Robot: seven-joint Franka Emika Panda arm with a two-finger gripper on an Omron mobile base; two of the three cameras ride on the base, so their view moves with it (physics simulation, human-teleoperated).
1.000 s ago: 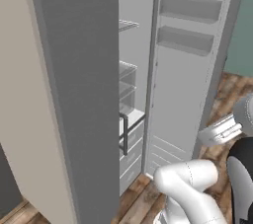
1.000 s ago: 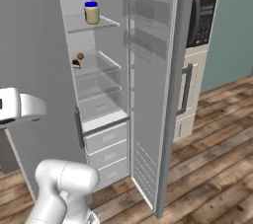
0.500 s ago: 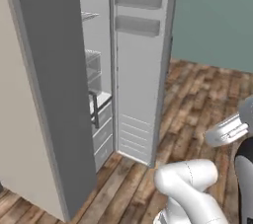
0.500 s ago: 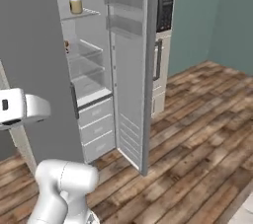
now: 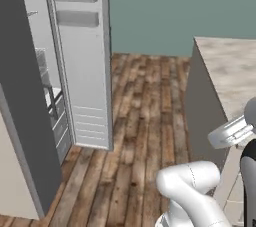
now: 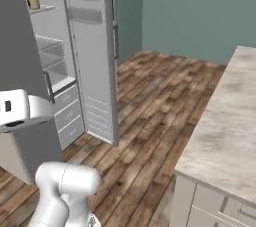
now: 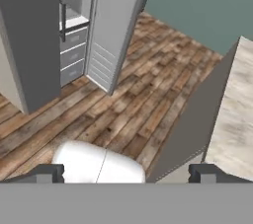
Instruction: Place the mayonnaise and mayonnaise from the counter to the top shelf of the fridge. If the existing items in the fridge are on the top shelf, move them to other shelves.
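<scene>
- Two dark fingertips (image 7: pixel 49 172) stood wide apart, so the jaws (image 7: pixel 126 173) were open and held nothing.
- Nearby, the beige bench (image 6: pixel 225 136) ran along the right, and I saw no jar on the part in view.
- Across the wood floor (image 5: pixel 135 136), the fridge (image 6: pixel 95 46) stood open.
- One mayonnaise jar (image 6: pixel 32 0) sat on its top shelf (image 6: pixel 44 9); by my reckoning the second remained to fetch.

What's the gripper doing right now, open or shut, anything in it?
Gripper: open, jaws spread wide, nothing between the fingertips; it points over the wood floor between the fridge and the counter.
</scene>
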